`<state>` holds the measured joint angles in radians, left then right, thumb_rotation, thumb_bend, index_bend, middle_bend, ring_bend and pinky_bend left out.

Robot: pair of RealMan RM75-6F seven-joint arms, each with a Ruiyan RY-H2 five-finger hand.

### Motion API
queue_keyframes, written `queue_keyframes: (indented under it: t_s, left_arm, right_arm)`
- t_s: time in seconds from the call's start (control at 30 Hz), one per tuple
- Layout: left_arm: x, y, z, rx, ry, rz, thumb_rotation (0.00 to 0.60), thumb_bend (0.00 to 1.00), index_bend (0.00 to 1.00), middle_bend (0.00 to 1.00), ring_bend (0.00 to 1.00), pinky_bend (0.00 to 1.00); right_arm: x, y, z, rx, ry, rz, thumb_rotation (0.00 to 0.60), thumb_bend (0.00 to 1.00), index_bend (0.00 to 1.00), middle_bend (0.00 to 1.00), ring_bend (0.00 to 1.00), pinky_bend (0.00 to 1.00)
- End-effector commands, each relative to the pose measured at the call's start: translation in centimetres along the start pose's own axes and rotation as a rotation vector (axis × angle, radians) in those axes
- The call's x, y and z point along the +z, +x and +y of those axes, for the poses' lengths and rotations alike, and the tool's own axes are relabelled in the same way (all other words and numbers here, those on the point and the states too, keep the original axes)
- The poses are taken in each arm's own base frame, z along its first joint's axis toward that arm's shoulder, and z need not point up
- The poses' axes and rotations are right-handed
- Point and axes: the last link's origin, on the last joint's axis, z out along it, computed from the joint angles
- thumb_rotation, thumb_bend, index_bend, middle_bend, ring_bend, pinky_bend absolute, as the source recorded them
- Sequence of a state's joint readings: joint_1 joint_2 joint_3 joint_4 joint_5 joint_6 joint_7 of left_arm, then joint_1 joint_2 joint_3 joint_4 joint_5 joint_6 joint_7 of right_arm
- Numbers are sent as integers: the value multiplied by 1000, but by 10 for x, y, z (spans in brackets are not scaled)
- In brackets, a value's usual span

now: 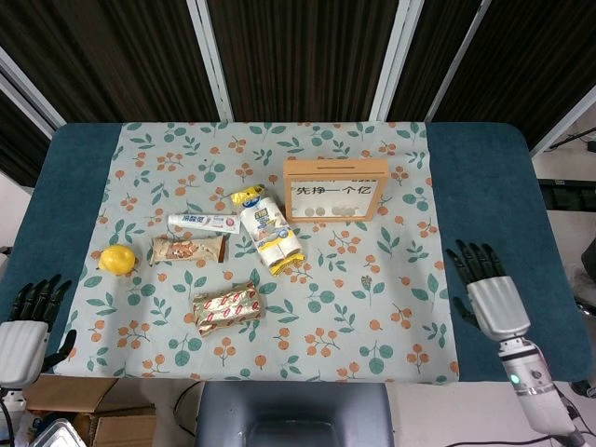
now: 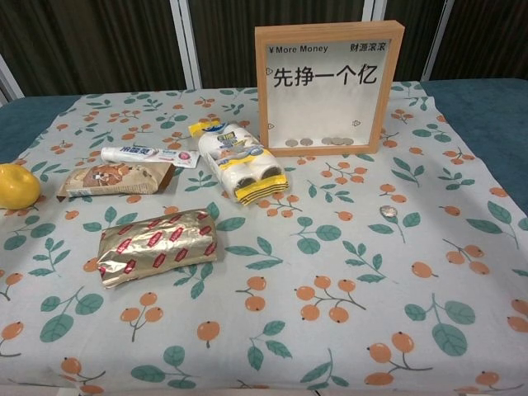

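My right hand hovers open over the blue table strip at the right edge of the floral cloth, holding nothing. My left hand stays open off the table's front left corner, nearest the lemon. A small coin lies on the cloth left of the right hand; it also shows as coin. Neither hand appears in the chest view. A wooden frame box with coins inside stands at the back.
Across the cloth lie a toothpaste tube, a brown snack bar, a gold and red wrapped packet and a white and yellow pack. A chair back sits at the table's front edge.
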<state>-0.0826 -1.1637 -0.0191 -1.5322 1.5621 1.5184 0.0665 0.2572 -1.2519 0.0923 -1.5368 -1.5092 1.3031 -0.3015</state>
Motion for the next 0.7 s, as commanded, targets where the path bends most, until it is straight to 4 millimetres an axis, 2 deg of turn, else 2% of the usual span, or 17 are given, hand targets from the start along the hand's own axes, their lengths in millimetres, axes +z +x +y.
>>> queue_keyframes:
  t_s: [0.03, 0.27, 0.47, 0.57, 0.7]
  left_arm:
    - [-1, 0, -1, 5, 5, -1, 600, 398, 0, 0, 0, 0]
    - [0, -1, -1, 5, 6, -7, 600, 399, 0, 0, 0, 0]
    - [1, -2, -1, 7, 4, -9, 600, 399, 0, 0, 0, 0]
    - [0, -3, -3, 8, 12, -12, 600, 399, 0, 0, 0, 0]
    - [-1, -5, -4, 3, 8, -13, 600, 399, 0, 0, 0, 0]
  right_arm:
    - [39, -14, -26, -33, 41, -57, 600, 515, 0, 0, 0, 0]
    - [68, -42, -59, 13, 96, -133, 600, 515, 29, 0, 0, 0]
    - [76, -54, -68, -4, 96, -147, 600, 515, 85, 0, 0, 0]
    - [81, -64, -82, 7, 113, -147, 600, 515, 190, 0, 0, 0]
    - [86, -73, -88, 16, 113, -138, 600, 515, 320, 0, 0, 0]
